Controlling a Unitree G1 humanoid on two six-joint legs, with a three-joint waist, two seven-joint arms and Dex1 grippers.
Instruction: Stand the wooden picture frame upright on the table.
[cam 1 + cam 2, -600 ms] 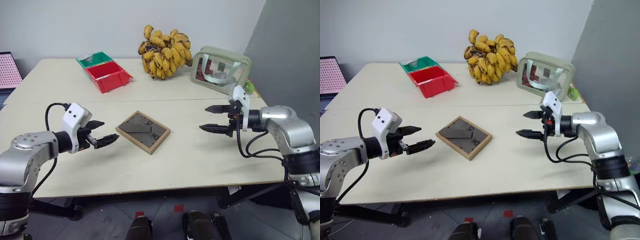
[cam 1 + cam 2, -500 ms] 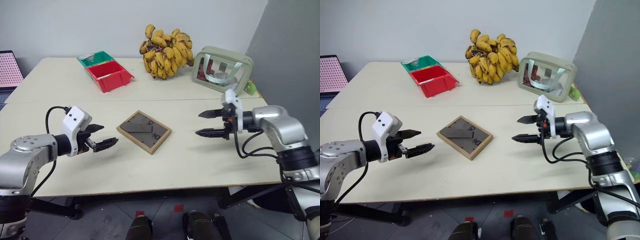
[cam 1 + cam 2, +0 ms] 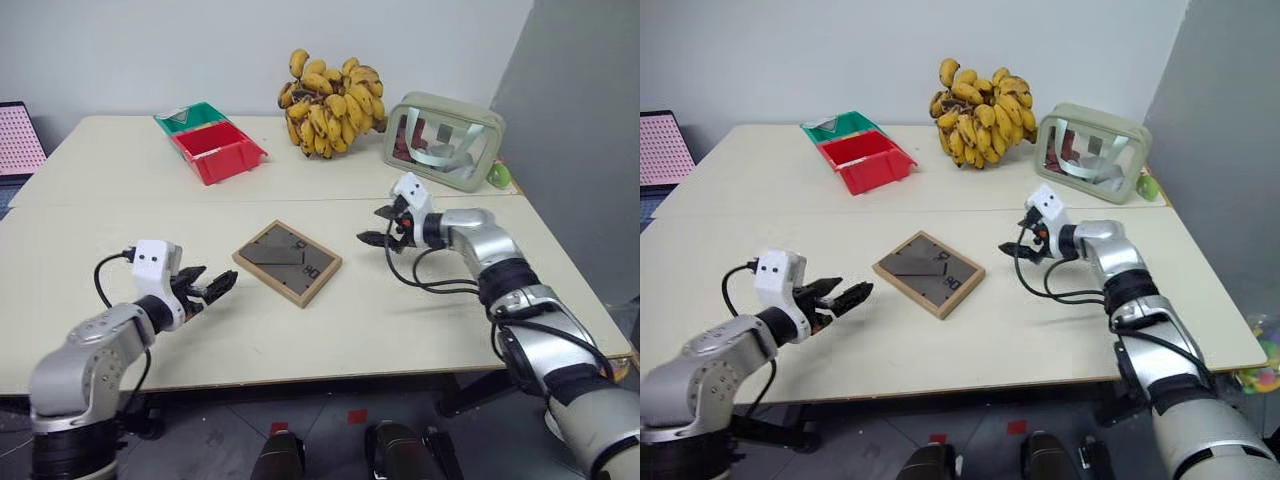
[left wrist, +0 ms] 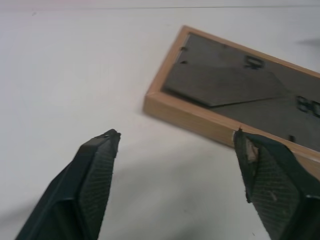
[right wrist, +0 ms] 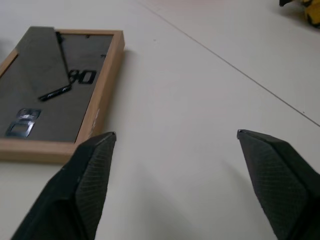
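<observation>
We see the bench [image 3: 120,190] first, a broad cream top with a seam running across it, and we place everything else from the wooden picture frame [image 3: 287,262]. That frame lies flat on the bench just nearer us than the seam, its dark brown back up, the stand flap folded down and black marks showing at one end. Well beyond the frame, at the far edge of the bench, sits a bunch of bananas [image 3: 328,105]. To the right of the bananas and far behind the frame stands a clear pouch with pale green edges [image 3: 442,140]. Left of the bananas and well behind the frame is a red bin [image 3: 218,153] with a green bin [image 3: 189,118] touching its far side. Our left claw [image 3: 205,290] hovers near the frame's left corner, apart from it, its two black fingers [image 4: 92,175] spread wide and holding nothing. Our right claw [image 3: 383,224] hangs near the frame's right side, also clear of the wood, fingers [image 5: 85,172] wide apart and empty
</observation>
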